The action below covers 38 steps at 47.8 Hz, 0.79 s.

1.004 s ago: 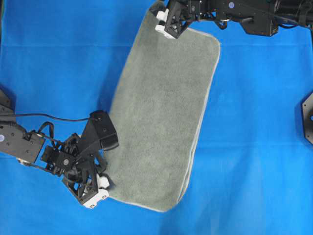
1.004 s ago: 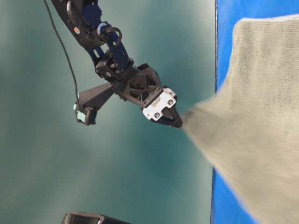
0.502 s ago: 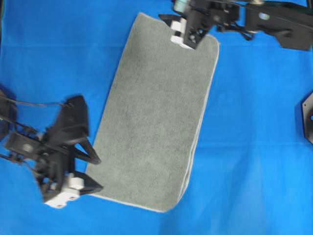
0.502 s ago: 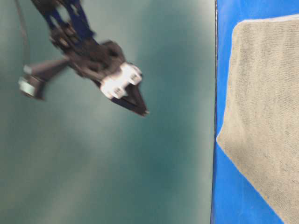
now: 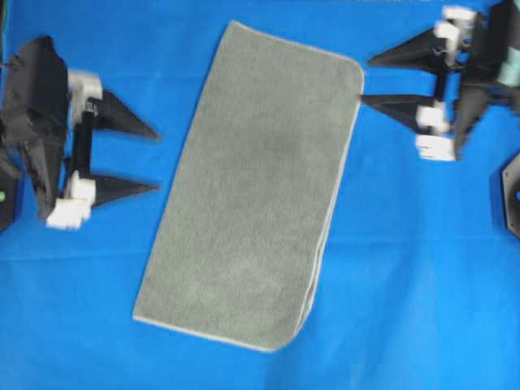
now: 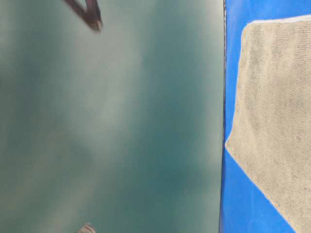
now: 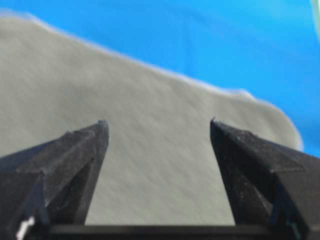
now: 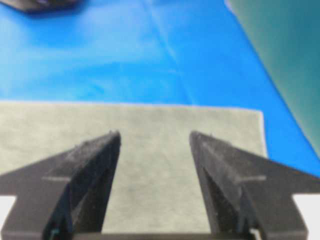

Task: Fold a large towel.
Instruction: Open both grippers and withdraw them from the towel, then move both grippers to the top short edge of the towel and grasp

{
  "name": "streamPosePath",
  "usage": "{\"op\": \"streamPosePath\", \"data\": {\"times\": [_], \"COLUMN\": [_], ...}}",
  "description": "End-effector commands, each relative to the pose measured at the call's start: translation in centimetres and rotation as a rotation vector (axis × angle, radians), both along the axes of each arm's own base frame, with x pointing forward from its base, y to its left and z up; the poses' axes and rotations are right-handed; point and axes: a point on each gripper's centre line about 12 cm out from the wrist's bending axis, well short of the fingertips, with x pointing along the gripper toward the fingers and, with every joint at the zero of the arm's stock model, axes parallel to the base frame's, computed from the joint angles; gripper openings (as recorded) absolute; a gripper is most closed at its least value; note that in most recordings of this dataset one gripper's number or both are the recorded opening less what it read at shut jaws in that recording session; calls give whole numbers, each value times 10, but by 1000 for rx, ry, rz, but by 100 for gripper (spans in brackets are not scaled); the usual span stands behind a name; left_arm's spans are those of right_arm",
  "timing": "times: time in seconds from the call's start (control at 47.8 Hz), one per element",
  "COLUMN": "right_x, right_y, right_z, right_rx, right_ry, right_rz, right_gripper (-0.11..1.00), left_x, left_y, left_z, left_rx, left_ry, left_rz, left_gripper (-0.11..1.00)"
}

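Towel (image 5: 256, 187) lay flat, slanted, mid blue cloth (image 5: 422, 268), doubled edge toward right side. Left gripper (image 5: 142, 158) and right gripper (image 5: 375, 80) both gaped wide, empty, clear of fabric. Soft, light, floppy, likely grippy; best pinched at corners along stitched hem.

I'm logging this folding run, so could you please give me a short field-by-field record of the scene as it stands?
towel: lying flat, folded into a long rectangle, set diagonally
surface: bright blue cloth
left gripper: open, empty, left of the towel, clear of it
right gripper: open, empty, by the towel's upper right corner
layering: doubled edge visible along the towel's right side
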Motion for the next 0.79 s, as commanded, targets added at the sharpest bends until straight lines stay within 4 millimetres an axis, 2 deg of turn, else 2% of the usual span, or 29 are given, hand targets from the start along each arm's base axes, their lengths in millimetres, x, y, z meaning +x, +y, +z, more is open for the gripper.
{"op": "streamPosePath", "data": {"times": [0.0,0.126,0.23,0.377,0.502,0.649,0.774], "right_x": [-10,-11,-8,0,8,20,30], "right_y": [5,-1,-24,-64,-90,-113,-122], "right_z": [3,-5,-21,-54,-82,-120,-147], "right_rx": [19,35,48,87,117,163,198], "right_ry": [-42,-9,82,238,343,453,508], "right_rz": [11,-26,-132,-285,-355,-392,-382], "right_gripper": [61,61,61,61,61,61,61], "left_x": [-2,-2,3,13,27,46,67], "left_y": [15,38,70,117,156,187,206], "left_z": [9,1,-15,-41,-68,-100,-133], "left_rx": [38,73,93,95,90,89,78], "left_ry": [-92,-120,-88,-27,26,83,131], "left_rz": [45,123,225,359,445,488,499], "left_gripper": [77,77,77,77,77,77,77]}}
